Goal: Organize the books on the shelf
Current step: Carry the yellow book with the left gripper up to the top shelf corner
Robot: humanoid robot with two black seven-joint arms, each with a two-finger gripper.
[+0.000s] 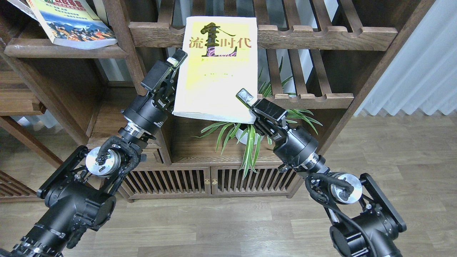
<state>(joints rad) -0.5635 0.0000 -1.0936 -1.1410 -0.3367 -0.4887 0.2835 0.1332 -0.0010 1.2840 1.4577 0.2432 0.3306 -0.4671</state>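
1. Yellow book (pixel 217 67): held aloft at 12 o'clock, before the slatted shelves (pixel 321 34).
2. Left gripper (pixel 174 70) clamped on its left edge; right gripper (pixel 249 106) pinches the lower right corner.
3. Judged light, thin, floppy; best supported along both edges.

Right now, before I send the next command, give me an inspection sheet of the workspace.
Surface: dark plank shelf at upper left carries more than one book; slatted shelves in the middle bay.
Job's things: large yellow book held up in front of the slatted shelves; book with landscape cover lies tilted on the plank shelf, overhanging its front edge.
Clutter: potted green plant directly under the yellow book.
Grippers: left gripper at the yellow book's left edge; right gripper at its lower right corner; grip not clear.
Cables: black sleeved cables loop at both wrists.
Surroundings: wood floor, pale curtain, louvred cabinet doors.
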